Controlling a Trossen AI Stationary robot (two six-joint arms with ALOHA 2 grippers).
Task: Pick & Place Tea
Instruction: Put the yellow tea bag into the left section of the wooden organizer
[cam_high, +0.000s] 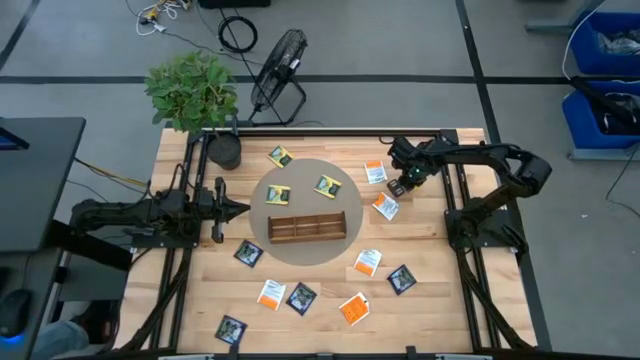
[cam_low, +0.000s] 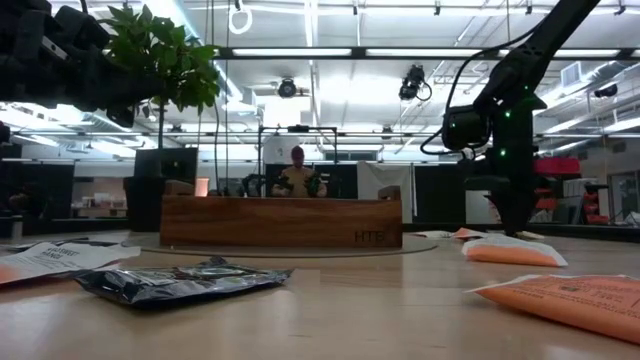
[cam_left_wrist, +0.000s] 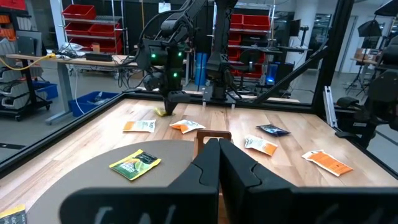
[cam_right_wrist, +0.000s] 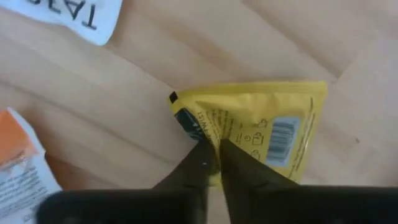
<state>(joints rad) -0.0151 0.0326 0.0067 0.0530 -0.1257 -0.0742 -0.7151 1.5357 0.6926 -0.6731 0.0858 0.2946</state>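
Observation:
Small flat tea sachets lie scattered on the wooden table. Two yellow-green ones (cam_high: 277, 195) (cam_high: 326, 185) lie on the round grey mat beside the long brown tray (cam_high: 307, 228). Orange-and-white ones (cam_high: 375, 172) (cam_high: 385, 207) and navy ones (cam_high: 401, 279) lie around it. My right gripper (cam_high: 397, 187) is over the table's far right part, right of the mat, shut on a yellow sachet (cam_right_wrist: 267, 124). My left gripper (cam_high: 238, 208) waits shut at the mat's left edge, also seen in the left wrist view (cam_left_wrist: 219, 155). My right gripper (cam_right_wrist: 211, 149) pinches the yellow sachet between its two fingers at one edge (cam_right_wrist: 231, 138), close to a corner, coming from above and pointing down. The sachet sits tilted under the fingers (cam_left_wrist: 160, 112), just over the table; whether any part rests on the wood, I cannot tell.
A potted plant (cam_high: 195, 90) stands at the far left corner. Another yellow-green sachet (cam_high: 281, 157) lies beyond the mat. More orange (cam_high: 354, 308) and navy (cam_high: 301, 297) sachets cover the near half. A fan (cam_high: 280, 60) stands beyond the far edge.

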